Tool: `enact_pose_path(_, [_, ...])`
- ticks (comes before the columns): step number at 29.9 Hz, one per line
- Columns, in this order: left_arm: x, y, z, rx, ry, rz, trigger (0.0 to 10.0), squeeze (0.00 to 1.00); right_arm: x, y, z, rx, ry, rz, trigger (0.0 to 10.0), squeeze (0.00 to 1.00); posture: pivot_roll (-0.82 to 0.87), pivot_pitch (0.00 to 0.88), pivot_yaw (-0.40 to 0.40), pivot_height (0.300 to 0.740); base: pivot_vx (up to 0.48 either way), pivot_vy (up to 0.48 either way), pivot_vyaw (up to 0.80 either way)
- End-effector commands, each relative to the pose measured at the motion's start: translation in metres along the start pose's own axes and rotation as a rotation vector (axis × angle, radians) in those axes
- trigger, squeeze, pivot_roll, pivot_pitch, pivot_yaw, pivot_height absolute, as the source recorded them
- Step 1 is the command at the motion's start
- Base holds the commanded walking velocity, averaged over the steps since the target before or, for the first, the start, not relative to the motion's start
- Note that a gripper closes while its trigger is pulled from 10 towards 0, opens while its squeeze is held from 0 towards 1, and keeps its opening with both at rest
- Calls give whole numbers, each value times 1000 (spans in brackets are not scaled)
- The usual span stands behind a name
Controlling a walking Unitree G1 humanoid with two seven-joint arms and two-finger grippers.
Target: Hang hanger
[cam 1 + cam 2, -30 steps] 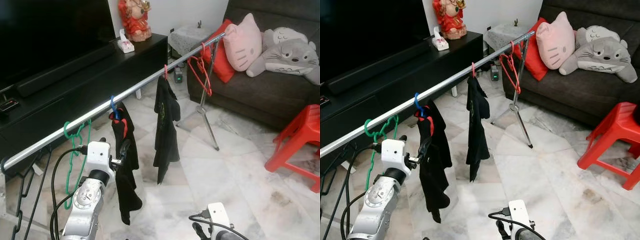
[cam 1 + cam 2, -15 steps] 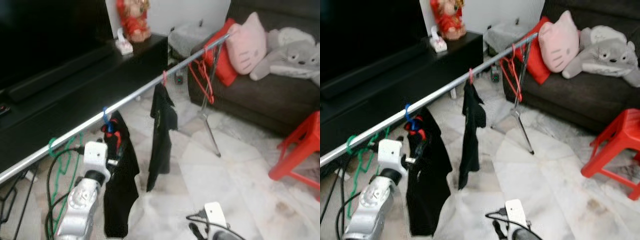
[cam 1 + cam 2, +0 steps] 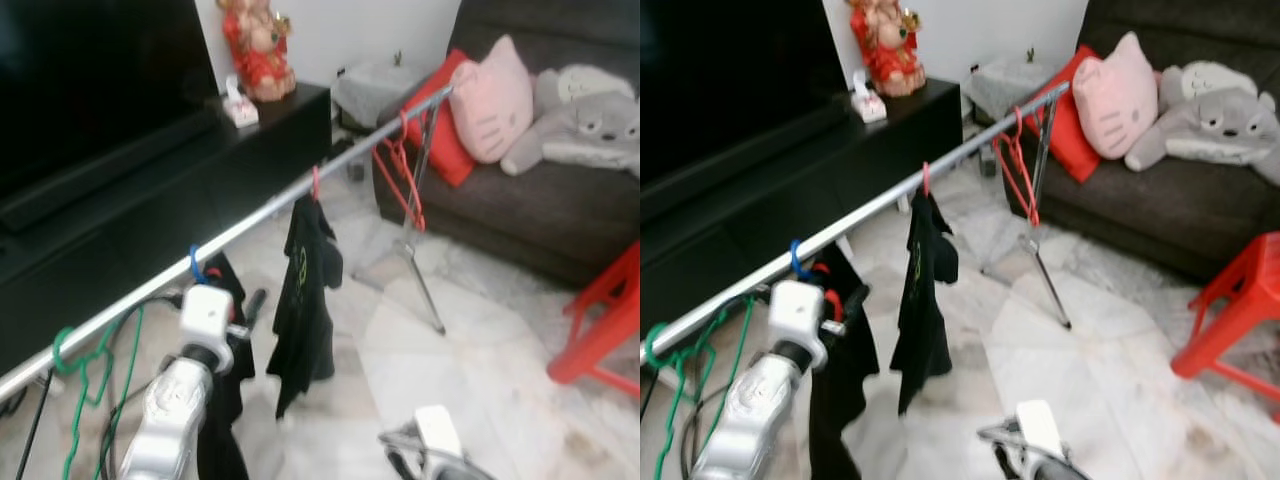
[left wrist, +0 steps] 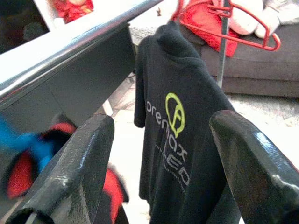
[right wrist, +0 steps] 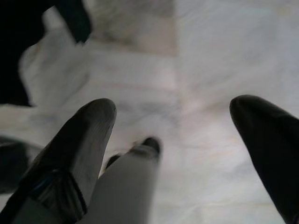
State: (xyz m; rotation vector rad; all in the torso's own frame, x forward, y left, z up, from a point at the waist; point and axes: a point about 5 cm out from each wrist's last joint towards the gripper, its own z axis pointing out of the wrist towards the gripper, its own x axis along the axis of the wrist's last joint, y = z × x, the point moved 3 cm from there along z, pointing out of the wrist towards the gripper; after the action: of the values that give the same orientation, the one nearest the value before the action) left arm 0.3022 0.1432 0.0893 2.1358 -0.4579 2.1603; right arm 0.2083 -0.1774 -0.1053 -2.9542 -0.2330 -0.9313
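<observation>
A silver rail (image 3: 255, 220) runs from the low left up to the far right. On it hang a green hanger (image 3: 85, 375), a blue hanger (image 3: 195, 268) with a black and red garment, a black T-shirt (image 3: 305, 290) on a pink hook, and empty red hangers (image 3: 405, 170). My left gripper (image 3: 252, 303) is raised just under the rail beside the blue hanger's garment. In the left wrist view it (image 4: 161, 121) is open and empty, facing the T-shirt (image 4: 177, 140). My right gripper (image 5: 174, 106) is open, low over the marble floor.
A black TV stand (image 3: 150, 190) with a red figurine (image 3: 250, 45) lies behind the rail. The rack's tripod leg (image 3: 425, 290) stands on the floor ahead. A dark sofa (image 3: 520, 220) with plush cushions and a red stool (image 3: 600, 320) are to the right. Cables hang at the low left.
The whole picture has shifted and blurred, so the camera has moved. My left arm stays raised beside the garment on the blue hanger.
</observation>
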Motion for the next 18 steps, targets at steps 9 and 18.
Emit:
enact_pose_path(9, [-9, -14, -10, 14, -66, 88, 10000, 0, 3, -12, 2, 28, 9, 8, 10000, 0, -100, 0, 45, 740, 0, 0, 0])
enact_pose_path(18, [-17, -16, -16, 31, -111, 144, 10000, 0, 3, -12, 2, 25, 10, 15, 10000, 0, -100, 0, 45, 740, 0, 0, 0])
